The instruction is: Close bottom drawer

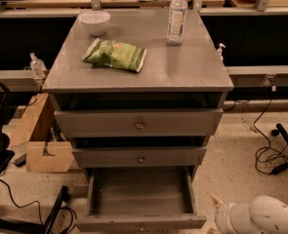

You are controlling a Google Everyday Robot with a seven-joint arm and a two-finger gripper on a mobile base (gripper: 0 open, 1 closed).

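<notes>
The bottom drawer [141, 222] of the grey cabinet is pulled far out, and its inside is empty. Its front lies at the lower edge of the view, so its knob barely shows. The two drawers above it, the top drawer [138, 123] and the middle drawer [139, 157], stick out only a little. My gripper [213, 214] is on a white arm [263, 216] at the bottom right. It is just right of the open drawer's front corner and not touching it. Its two cream fingertips stand apart with nothing between them.
On the cabinet top [192, 72] lie a green chip bag [115, 55], a white bowl [94, 21] and a water bottle [177, 14]. A cardboard box [41, 145] and black cables [16, 204] are on the left of the floor. More cables [273, 155] are on the right.
</notes>
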